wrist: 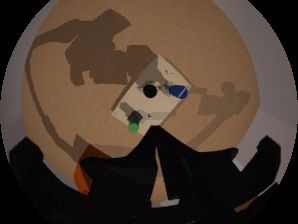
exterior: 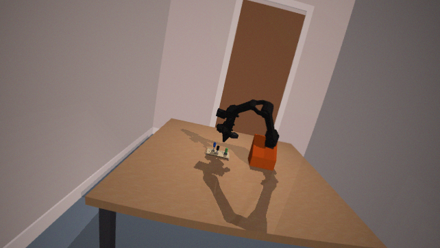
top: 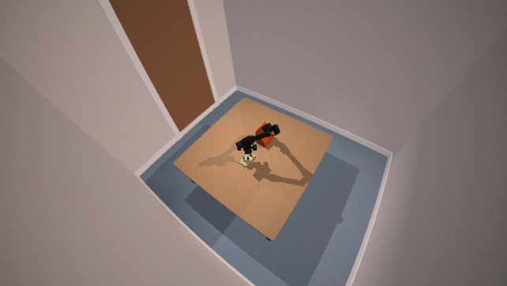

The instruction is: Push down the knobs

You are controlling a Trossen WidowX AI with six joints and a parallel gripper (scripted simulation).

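Note:
The circuit board (wrist: 131, 98) (exterior: 210, 153) stands on the table. A blue knob (wrist: 178, 92) (exterior: 214, 144) stands highest, with pale shaft showing under it in the exterior view. A black knob (wrist: 150, 90) (exterior: 218, 148) stands beside it, near the board's middle. A green knob (wrist: 133, 126) (exterior: 226, 151) stands at the other end, over a dark base; any gap under it is too small to tell. My gripper (wrist: 154, 128) (exterior: 224, 140) is shut and empty. Its tips hang above the board, touching no knob, and cover one board corner in the wrist view.
The arm's orange base block (exterior: 262, 155) (top: 264, 136) (wrist: 81, 176) stands on the wooden table (exterior: 154, 178) (top: 221, 130), on the green knob's side of the board. Dark arm shadows fall across the table and board.

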